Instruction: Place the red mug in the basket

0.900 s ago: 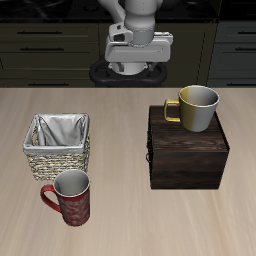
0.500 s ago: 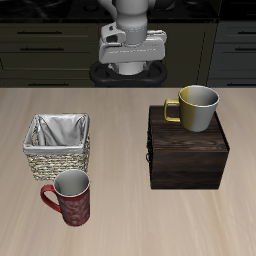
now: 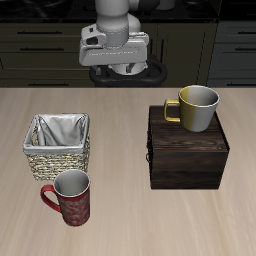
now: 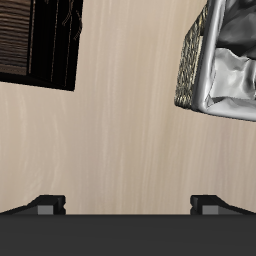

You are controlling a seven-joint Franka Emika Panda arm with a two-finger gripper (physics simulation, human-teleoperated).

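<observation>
1. The arm has swung sideways along the back of the bench since a moment ago, toward the basket's side; nothing else has shifted.
2. The pincer (image 4: 128,203) hangs high above bare bench (image 3: 120,150), its fingers spread wide apart and holding nothing.
3. The red mug (image 3: 71,197) stands upright near the front edge, just in front of the basket (image 3: 57,144).
4. The basket's wicker wall and grey lining show in the wrist view too.
5. A yellow-handled grey mug (image 3: 195,108) sits on top of the dark wooden box (image 3: 187,150), well apart from the basket.
</observation>
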